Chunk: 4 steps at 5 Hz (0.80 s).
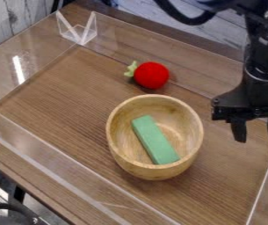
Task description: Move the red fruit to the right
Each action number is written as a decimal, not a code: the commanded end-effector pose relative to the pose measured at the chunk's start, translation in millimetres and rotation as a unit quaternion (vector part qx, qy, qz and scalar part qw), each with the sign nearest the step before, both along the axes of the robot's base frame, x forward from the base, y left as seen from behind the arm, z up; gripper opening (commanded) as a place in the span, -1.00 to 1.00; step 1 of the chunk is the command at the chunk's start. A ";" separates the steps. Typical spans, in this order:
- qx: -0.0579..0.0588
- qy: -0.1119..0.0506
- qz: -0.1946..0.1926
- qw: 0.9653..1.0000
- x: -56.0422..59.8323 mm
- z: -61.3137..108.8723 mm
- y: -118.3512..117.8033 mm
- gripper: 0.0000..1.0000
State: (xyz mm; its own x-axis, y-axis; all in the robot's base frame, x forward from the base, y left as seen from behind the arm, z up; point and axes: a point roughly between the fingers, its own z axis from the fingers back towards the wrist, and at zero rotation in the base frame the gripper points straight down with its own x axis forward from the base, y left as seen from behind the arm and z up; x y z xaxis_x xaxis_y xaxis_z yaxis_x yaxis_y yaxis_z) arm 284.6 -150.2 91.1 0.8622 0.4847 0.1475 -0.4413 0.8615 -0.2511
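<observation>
With fingers spread and empty, the gripper (256,130) is hovering at three o'clock of the wooden bowl (124,148), the red fruit (151,75) sitting at its twelve.

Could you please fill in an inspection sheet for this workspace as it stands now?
Surface: wood-grain table, fenced by clear plastic walls.
Job's things: red fruit lies on the table beyond the bowl, free of the pincer.
Clutter: wooden bowl holding a green block; a small clear stand at the far wall.
Grippers: pincer open, pointing down, empty, to the right of the bowl.
Cables: dark cable near the arm at the top.
Surroundings: blurred; nothing clear seen.
</observation>
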 end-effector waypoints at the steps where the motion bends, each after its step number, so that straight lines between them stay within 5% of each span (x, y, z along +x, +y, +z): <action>1: -0.001 -0.022 -0.008 1.000 4.1 18.2 -1.6 1.00; 4: 0.034 -0.012 0.010 0.999 18.0 30.7 44.6 1.00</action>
State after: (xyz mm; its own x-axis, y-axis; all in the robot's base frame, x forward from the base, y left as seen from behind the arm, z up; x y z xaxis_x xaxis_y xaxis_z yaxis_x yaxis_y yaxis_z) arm 296.4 -105.4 98.7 0.8633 0.4815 0.1511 -0.4620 0.8746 -0.1470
